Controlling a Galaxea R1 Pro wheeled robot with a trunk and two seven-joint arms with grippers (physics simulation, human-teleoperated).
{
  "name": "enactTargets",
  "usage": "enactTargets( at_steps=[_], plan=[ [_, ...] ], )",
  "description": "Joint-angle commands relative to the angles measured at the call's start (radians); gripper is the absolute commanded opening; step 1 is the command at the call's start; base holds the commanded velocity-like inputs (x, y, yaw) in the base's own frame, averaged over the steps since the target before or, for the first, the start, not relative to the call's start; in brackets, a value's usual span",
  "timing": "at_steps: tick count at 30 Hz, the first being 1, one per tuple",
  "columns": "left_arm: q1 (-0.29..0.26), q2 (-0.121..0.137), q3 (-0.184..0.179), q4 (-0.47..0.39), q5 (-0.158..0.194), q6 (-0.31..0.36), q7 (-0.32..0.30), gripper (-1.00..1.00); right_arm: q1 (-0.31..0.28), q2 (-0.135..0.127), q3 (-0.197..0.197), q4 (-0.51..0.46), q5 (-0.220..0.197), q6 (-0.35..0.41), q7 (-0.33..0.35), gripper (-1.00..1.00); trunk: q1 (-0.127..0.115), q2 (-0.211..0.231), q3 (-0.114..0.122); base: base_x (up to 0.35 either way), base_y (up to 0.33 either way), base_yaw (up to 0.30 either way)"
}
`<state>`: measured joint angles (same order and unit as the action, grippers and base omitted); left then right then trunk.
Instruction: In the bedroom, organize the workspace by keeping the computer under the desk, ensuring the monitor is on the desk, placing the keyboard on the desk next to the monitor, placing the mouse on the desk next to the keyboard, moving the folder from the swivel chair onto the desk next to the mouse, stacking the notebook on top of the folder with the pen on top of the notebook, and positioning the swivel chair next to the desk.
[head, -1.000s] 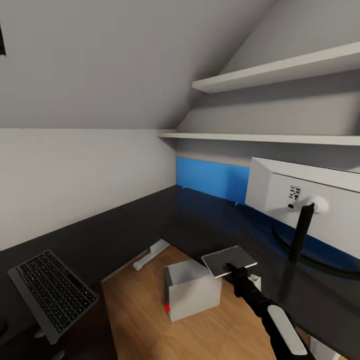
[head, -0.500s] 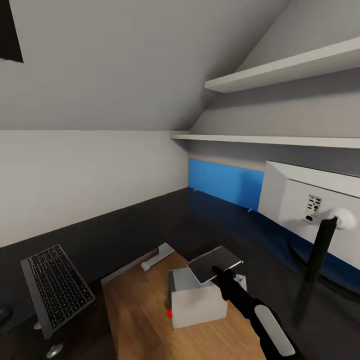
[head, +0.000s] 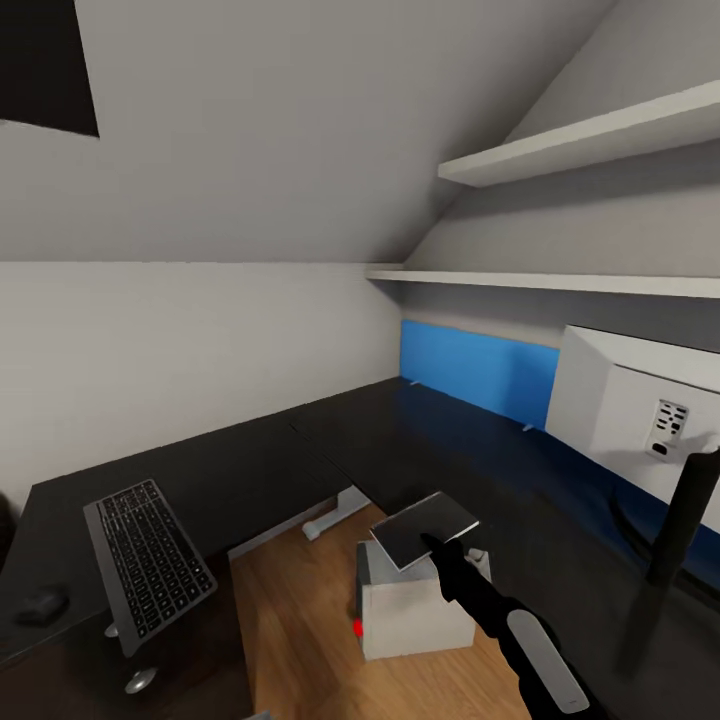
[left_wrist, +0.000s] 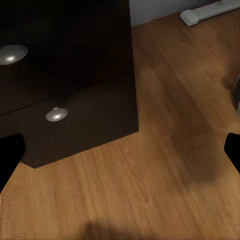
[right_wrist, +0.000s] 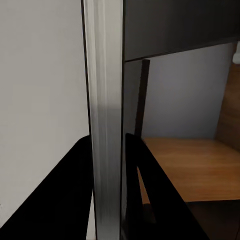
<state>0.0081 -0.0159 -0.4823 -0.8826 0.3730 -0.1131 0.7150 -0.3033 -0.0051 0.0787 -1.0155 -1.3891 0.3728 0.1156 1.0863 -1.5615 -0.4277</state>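
head view: right gripper (head: 432, 545) clamps a flat grey panel (head: 424, 529) above the computer (head: 415, 610); left gripper (left_wrist: 120, 150) spread wide, holding nothing; keyboard (head: 150, 562) at desk (head: 250, 470) edge.

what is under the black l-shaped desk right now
A pale grey box-shaped computer tower with a red light stands on the light wood plank floor in the desk's open corner. A flat dark rectangular item, held by the right gripper, hides its top.
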Motion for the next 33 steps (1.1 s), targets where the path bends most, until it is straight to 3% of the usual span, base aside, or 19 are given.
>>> enactTargets(
  at_steps=[1,20,33],
  plan=[
    [0.000,0.000,-0.003,0.000,0.011,-0.009,0.003,1.00,0.000,-0.001,0.001,0.000,-0.005,0.002,0.003,-1.00,0.000,-0.001,-0.001,0.000,0.000,0.022],
    [0.000,0.001,0.000,0.003,0.009,-0.008,0.004,1.00,0.000,-0.009,-0.005,-0.002,-0.011,0.009,0.021,-1.00,0.000,-0.001,-0.001,0.000,0.000,0.002],
    [0.000,0.002,-0.001,0.052,0.009,-0.007,0.003,1.00,0.000,-0.007,-0.004,-0.003,-0.009,-0.001,0.038,-1.00,0.000,-0.001,0.013,-0.217,-0.190,0.126]
  ],
)
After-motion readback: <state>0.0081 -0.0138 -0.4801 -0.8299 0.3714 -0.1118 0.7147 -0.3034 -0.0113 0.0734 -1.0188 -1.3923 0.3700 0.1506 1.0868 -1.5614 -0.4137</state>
